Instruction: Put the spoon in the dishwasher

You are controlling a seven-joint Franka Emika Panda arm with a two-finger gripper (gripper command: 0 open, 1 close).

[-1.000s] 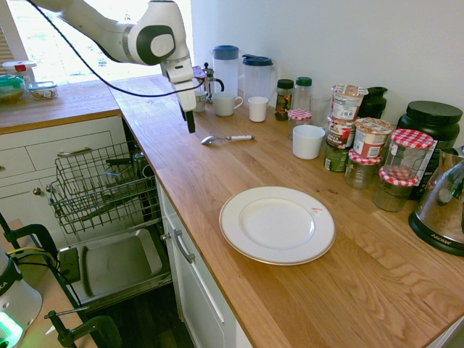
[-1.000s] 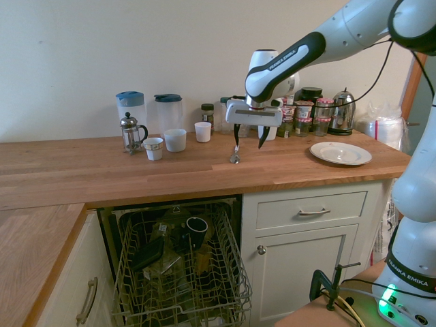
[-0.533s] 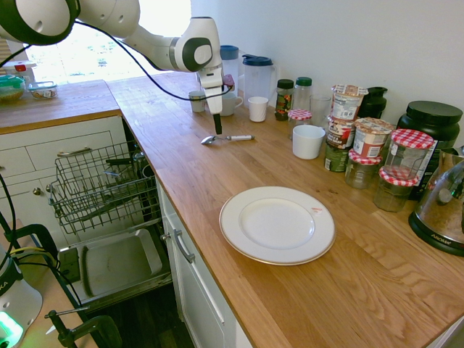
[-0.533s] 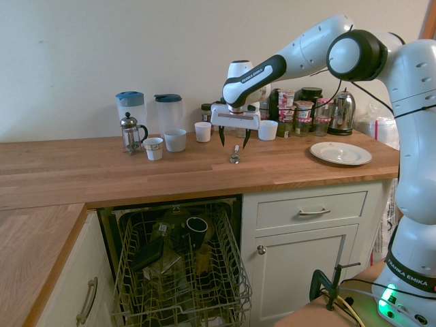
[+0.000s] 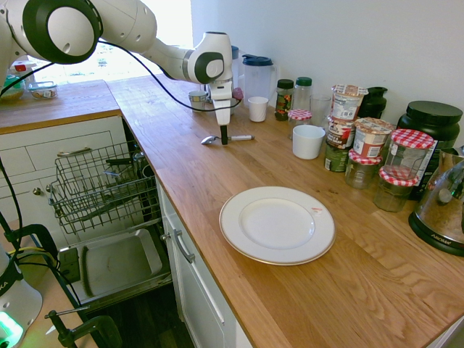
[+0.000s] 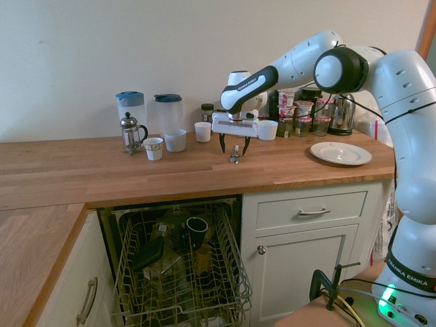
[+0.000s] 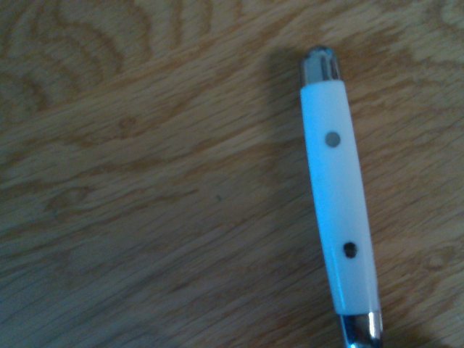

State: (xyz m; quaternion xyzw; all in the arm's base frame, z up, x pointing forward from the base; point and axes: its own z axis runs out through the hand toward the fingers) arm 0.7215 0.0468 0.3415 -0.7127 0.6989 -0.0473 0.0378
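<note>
- The gripper [image 6: 232,145] points straight down with its two dark fingers spread wide, one on each side of the spoon [image 5: 225,138], holding nothing.
- One slim spoon lies flat on the wooden counter [image 5: 217,190]: shiny oval bowl, smooth white handle with two small rivets.
- One dishwasher [image 6: 178,264] stands open below, wire rack pulled out.

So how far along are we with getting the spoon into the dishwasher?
Early. Done: the dishwasher is open with its rack pulled out. In hand: the gripper is open, pointing down with its fingers either side of the spoon, which lies flat on the counter. Left: grasp, lift, carry, and drop it in the rack.
</note>
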